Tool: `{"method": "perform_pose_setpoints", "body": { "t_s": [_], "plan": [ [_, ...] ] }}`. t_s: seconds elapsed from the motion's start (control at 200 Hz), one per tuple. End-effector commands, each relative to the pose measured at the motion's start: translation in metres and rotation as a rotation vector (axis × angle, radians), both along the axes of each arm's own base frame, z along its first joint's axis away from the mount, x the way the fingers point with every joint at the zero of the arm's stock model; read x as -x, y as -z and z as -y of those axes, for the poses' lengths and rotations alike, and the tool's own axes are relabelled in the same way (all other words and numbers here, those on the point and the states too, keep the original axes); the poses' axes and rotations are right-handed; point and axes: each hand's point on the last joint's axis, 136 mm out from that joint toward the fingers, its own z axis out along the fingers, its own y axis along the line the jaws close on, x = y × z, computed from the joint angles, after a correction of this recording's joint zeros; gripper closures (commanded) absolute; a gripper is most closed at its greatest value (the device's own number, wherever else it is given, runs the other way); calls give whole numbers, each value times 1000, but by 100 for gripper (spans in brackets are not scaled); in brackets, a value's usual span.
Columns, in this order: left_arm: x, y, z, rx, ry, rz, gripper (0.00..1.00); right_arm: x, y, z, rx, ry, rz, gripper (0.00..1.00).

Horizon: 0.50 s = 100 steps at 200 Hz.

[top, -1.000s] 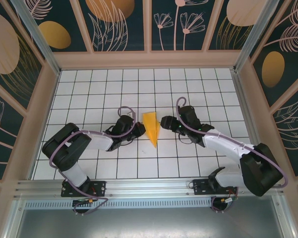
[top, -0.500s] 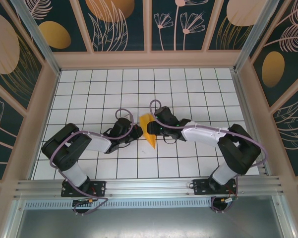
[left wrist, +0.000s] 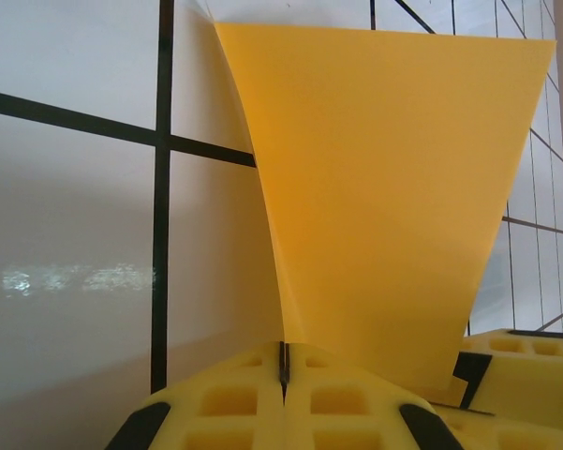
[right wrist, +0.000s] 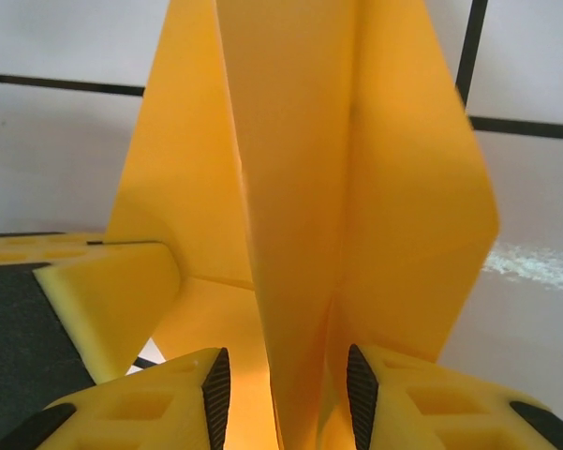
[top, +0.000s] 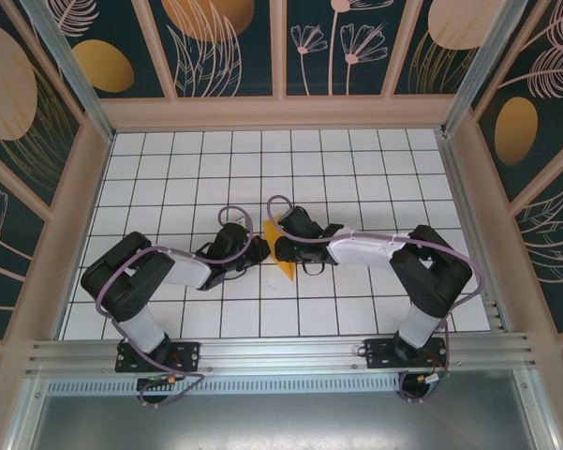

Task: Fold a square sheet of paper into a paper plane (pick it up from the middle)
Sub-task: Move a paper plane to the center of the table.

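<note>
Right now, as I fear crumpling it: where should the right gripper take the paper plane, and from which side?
The upright centre fold of the paper plane, approached from the right. It stands as a ridge between the wings, so the right gripper can pinch it flat, and the left gripper is shut on the opposite side.

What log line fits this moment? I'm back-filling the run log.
left gripper: shut on paper plane | right gripper: open, straddling the plane's centre fold
</note>
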Motion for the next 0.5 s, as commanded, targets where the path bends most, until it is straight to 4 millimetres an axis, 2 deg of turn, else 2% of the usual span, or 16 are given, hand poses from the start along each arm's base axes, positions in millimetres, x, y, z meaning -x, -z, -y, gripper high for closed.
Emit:
{"method": "perform_pose_setpoints", "body": {
  "t_s": [0.0, 0.085, 0.28, 0.495],
  "plan": [
    [-5, -3, 0, 15, -15, 8, 100, 2, 6, -2, 52, -9, -2, 61],
    [-5, -4, -2, 6, -23, 9, 100, 3, 9, -3, 76, -4, 1, 65],
    [-10, -10, -12, -38, -59, 14, 89, -1, 16, 0, 157, 54, 18, 70],
    [-13, -14, -46, -142, -155, 2, 72, -2, 23, -4, 223, 100, 39, 75]
  ]
}}
